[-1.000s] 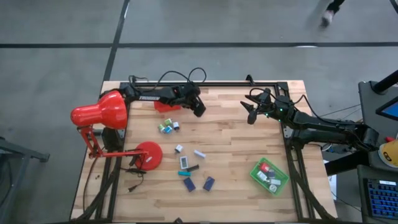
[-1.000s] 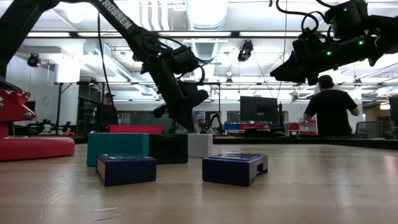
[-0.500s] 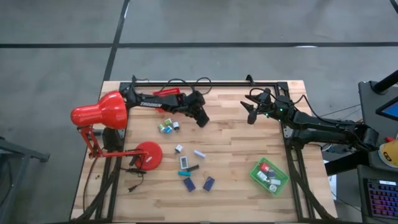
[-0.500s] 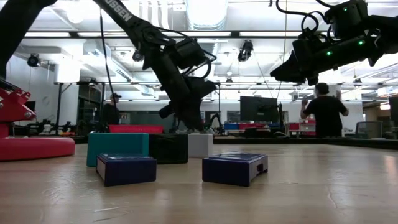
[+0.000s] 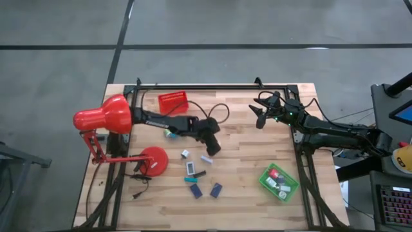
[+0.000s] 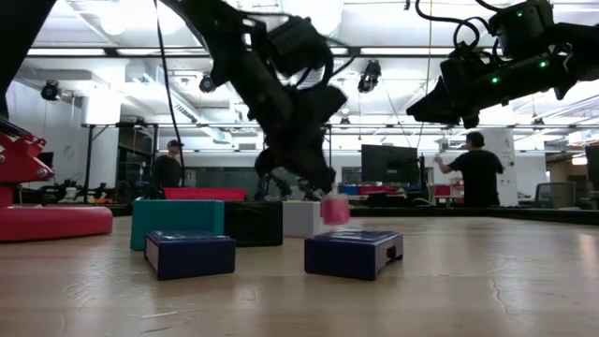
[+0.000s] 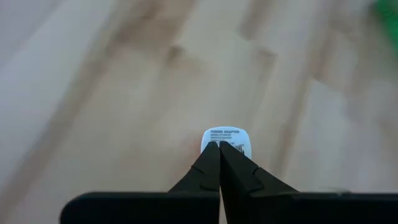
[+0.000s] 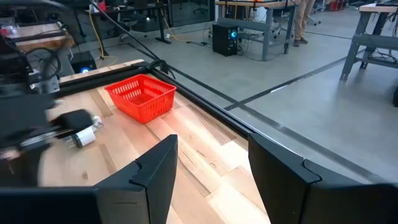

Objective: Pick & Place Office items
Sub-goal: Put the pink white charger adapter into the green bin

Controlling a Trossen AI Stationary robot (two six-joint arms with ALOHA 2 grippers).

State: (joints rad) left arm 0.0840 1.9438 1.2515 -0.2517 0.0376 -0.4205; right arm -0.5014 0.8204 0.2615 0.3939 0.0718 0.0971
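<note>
Two navy blocks [image 6: 354,253] lie nearest on the table [image 5: 244,135]; just behind, a small white item [image 7: 226,140] is pinched in the closed left gripper [image 5: 212,149], being carried low over the table. Farther off, the right gripper [image 5: 259,116] is parked, fingers apart, holding nothing

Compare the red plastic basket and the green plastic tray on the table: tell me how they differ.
The red plastic basket sits at the table's far edge, nearer the left arm; the green plastic tray sits at the near right corner. The red basket shows nothing inside; the green tray holds several small items. Both are small open rectangular containers.
</note>
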